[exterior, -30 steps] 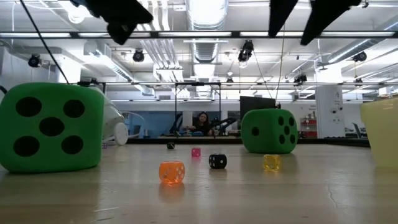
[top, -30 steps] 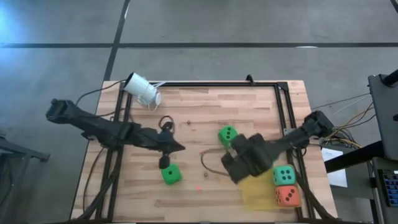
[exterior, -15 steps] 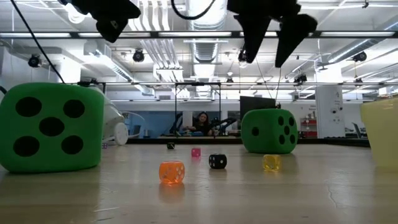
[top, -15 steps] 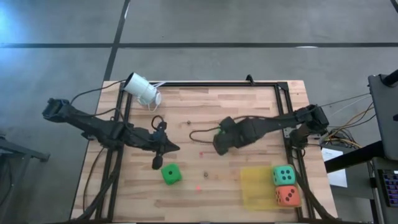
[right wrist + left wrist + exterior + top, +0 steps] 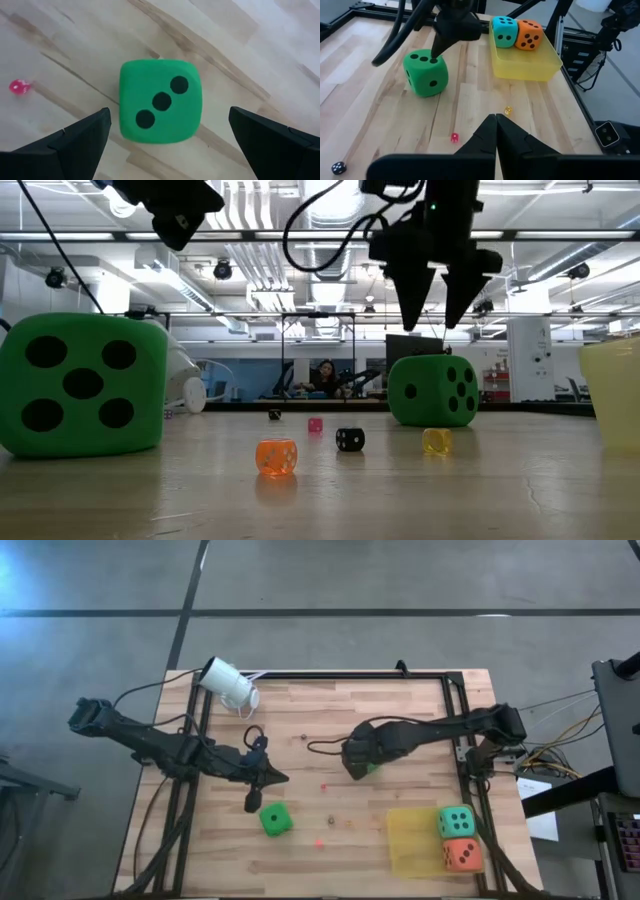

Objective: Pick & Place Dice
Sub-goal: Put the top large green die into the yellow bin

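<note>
High view: right claw point(image 5: 362, 762) spread wide directly above a green die point(image 5: 160, 102) near the counter point(image 5: 420, 720) centre, not gripping. Left claw point(image 5: 277, 778) clenched, empty, beside second green die point(image 5: 274, 819). Teal die point(image 5: 457, 822) and orange die point(image 5: 461, 855) sit in the yellow tray point(image 5: 410, 845) at the right corner. No legible writing.

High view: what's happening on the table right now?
The right end effector hangs open just above a green die near the table's middle, fingers either side of it, not yet gripping. The teal die and orange die already sit in the yellow tray. The second green die lies on the wood near the left end effector, which is shut and holding nothing.
</note>
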